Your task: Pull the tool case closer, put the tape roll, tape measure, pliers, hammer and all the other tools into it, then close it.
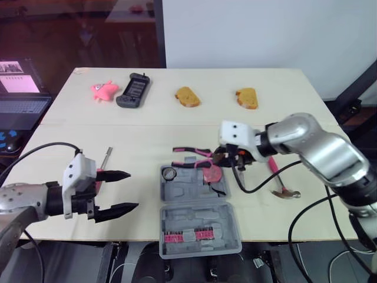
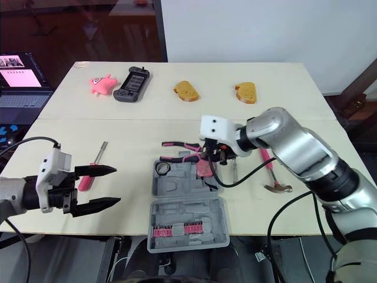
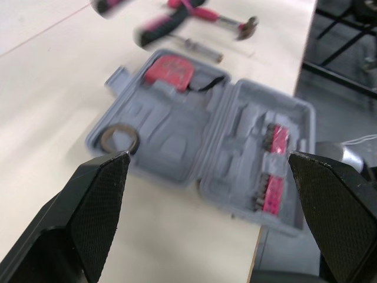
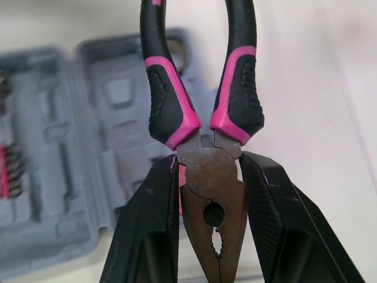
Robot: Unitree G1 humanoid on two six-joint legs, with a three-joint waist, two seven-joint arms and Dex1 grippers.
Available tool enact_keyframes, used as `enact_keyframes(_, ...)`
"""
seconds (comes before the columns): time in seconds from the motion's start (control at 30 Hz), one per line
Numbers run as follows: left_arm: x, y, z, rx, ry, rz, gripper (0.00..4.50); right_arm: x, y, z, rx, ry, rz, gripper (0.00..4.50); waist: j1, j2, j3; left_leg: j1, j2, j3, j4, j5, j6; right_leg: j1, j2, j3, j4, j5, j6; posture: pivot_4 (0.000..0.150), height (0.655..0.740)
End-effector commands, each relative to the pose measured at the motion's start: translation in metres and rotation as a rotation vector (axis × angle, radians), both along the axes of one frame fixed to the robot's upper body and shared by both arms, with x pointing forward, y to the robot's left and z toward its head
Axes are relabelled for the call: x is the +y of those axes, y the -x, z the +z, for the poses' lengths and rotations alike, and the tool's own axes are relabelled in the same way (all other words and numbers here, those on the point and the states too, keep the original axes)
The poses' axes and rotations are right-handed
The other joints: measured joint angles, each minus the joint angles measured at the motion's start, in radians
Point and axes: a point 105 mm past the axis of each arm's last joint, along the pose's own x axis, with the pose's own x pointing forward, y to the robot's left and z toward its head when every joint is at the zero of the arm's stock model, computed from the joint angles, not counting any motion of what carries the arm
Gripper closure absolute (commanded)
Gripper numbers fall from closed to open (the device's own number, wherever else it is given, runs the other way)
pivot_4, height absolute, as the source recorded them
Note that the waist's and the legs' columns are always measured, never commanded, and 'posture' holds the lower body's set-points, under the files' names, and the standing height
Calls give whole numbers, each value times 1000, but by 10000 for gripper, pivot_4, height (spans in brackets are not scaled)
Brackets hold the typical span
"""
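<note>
The grey tool case (image 1: 191, 221) lies open near the table's front edge, with pink bits (image 1: 188, 236) in its near half. A tape roll (image 1: 170, 173) and a pink tape measure (image 1: 212, 174) rest in its far half. My right gripper (image 4: 209, 171) is shut on the pliers (image 4: 203, 112) at their joint, and holds them just above the case's far right corner (image 1: 227, 158). The hammer (image 1: 283, 181) lies to the right of the case. My left gripper (image 1: 131, 190) hangs open left of the case, beside a pink-handled screwdriver (image 2: 94, 165).
Along the table's far side lie a pink toy (image 1: 103, 90), a dark handheld controller (image 1: 134, 90) and two bread slices (image 1: 187, 96) (image 1: 247, 98). A laptop (image 1: 20, 97) sits off the table to the left. A small screwdriver (image 2: 234, 172) lies next to the hammer.
</note>
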Motion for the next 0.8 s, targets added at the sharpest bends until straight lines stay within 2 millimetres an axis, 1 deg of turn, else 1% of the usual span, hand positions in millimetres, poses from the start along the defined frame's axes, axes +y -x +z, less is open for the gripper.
enact_keyframes(0.03,2,3,8,-77,-14,26,0,9,-1,1,13,52,22,32674,-1,0,0,0,0,0,0,0,0,0,0,0,0,0,0,1500,7188)
enact_keyframes(0.13,3,12,4,-71,-9,44,0,14,6,-14,76,139,60,32674,2,0,0,0,0,0,0,1,-2,-1,-1,0,0,0,0,1500,7188)
enact_keyframes(0.27,6,17,-2,-66,-11,83,0,14,5,-30,63,253,104,32674,1,0,0,-1,0,0,0,1,-1,-2,-1,0,0,0,0,1500,7188)
enact_keyframes(0.3,6,18,-3,-64,-10,91,0,16,4,-33,70,254,98,32674,0,0,0,-1,0,0,0,0,0,-5,-1,0,0,0,0,1500,7188)
enact_keyframes(0.37,7,21,-5,-60,-6,111,0,24,1,-40,84,256,86,32674,-2,0,0,-1,0,0,0,0,0,-5,-1,0,0,0,-1,1500,7188)
enact_keyframes(0.47,7,22,-7,-63,-3,127,0,28,-5,-50,84,276,67,32674,-3,0,0,-2,0,1,0,1,-2,-5,-1,0,3,0,-1,1500,7188)
enact_keyframes(0.67,4,24,-7,-65,4,136,0,33,-14,-58,78,279,36,32674,0,-1,0,-2,0,1,1,1,-3,-7,-1,0,4,1,-1,1500,7188)
enact_keyframes(0.8,4,24,-7,-66,4,145,0,36,-15,-63,85,274,32,32674,-1,0,0,-2,0,1,1,1,-3,-8,-1,0,5,0,-1,1500,7188)
